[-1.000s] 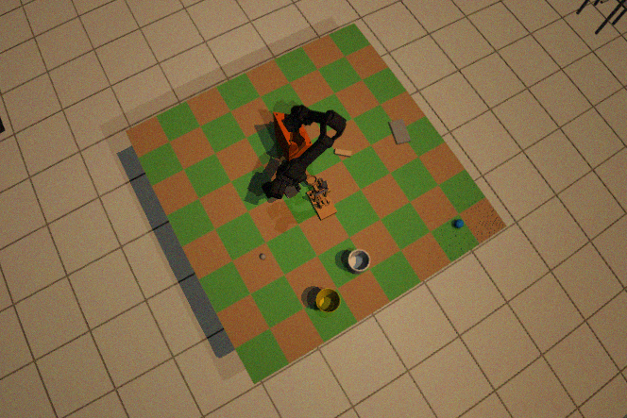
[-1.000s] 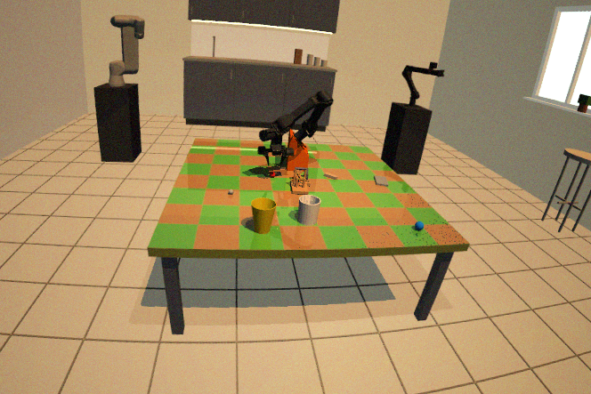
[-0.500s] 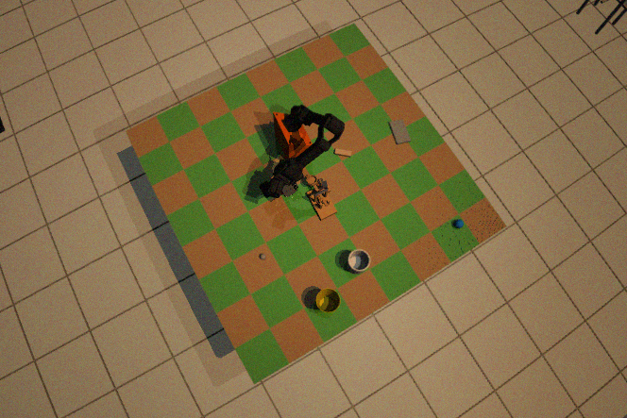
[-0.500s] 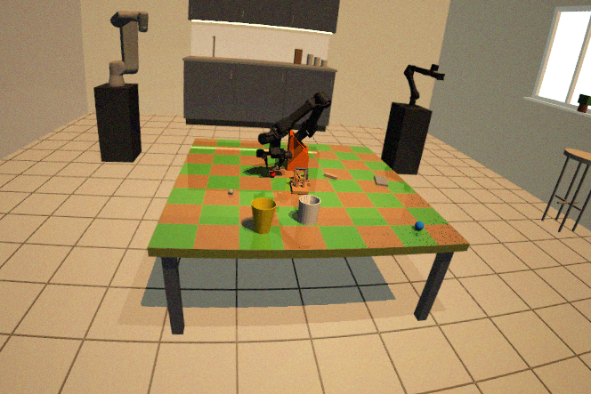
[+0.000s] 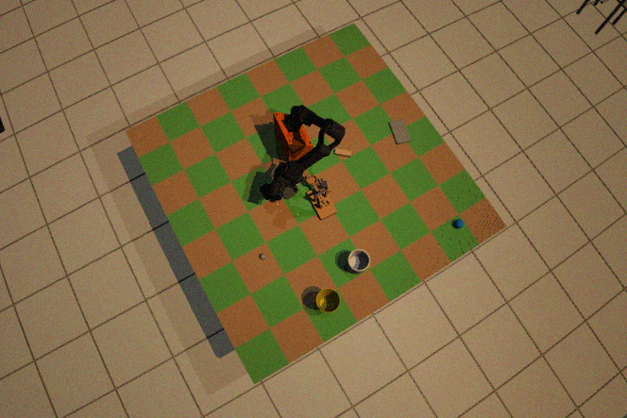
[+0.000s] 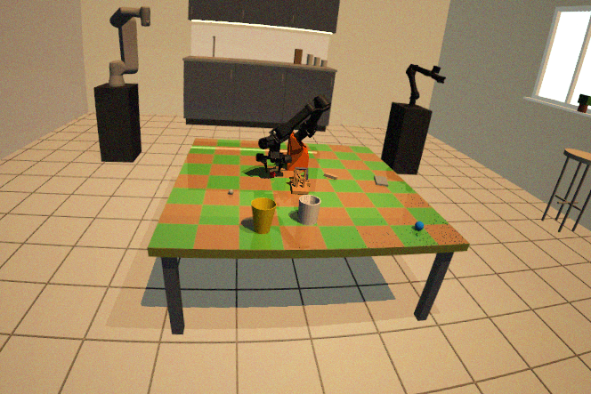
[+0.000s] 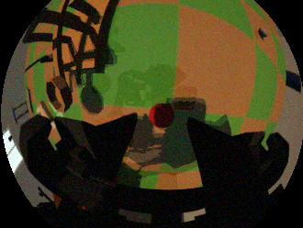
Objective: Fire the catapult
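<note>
The jaws (image 5: 276, 192) (image 6: 273, 170) stand open around the red ball (image 6: 272, 173) (image 7: 162, 115), apart from it on both sides, with the catapult (image 5: 321, 201) (image 6: 300, 184) (image 7: 78, 46) near them and the white mug (image 5: 359, 260) (image 6: 309, 210) well apart beyond it on the table (image 5: 364, 302) (image 6: 305, 252) (image 7: 211, 55).

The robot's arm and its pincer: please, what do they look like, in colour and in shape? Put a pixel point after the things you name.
The arm (image 5: 331, 129) (image 6: 292, 124) is black, with thick straight links and bulky, rounded joints. The pincer (image 6: 273, 173) (image 7: 162, 118) is black too; in the wrist view its two fingers look broad and taper to blunt points. I cannot make out any cables or markings.
</note>
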`<state>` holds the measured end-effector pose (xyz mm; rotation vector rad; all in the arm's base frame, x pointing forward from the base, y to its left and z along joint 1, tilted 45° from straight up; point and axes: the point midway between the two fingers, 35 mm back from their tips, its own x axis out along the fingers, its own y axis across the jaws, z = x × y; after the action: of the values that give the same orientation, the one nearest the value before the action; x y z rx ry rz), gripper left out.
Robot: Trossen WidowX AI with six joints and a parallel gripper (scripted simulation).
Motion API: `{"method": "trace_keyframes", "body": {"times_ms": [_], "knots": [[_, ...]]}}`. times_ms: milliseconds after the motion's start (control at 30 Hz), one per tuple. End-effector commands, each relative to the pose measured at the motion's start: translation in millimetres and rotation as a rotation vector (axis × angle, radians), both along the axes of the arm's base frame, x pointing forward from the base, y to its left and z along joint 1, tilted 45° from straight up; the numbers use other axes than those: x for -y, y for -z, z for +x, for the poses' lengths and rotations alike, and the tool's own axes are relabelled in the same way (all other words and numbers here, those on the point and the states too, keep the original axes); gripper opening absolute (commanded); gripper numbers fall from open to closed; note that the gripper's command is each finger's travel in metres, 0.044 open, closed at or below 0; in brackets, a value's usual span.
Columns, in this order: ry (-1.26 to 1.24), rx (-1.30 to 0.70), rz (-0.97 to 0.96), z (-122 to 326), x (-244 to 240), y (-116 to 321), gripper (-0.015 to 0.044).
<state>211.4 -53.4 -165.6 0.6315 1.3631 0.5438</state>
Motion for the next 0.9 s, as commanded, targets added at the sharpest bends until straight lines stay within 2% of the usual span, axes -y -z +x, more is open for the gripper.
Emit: {"method": "trace_keyframes", "body": {"times_ms": [0,267,467,667,800,867], "knots": [[0.004,-0.003,0.004,1,-5,4,0.03],[0.003,-0.002,0.006,1,-13,11,0.03],[0.003,-0.002,0.006,1,-13,11,0.0142],[0.003,-0.002,0.006,1,-13,11,0.0103],[0.004,-0.003,0.002,2,-5,6,0.0],[0.005,-0.003,-0.001,2,6,-3,0.0]]}}
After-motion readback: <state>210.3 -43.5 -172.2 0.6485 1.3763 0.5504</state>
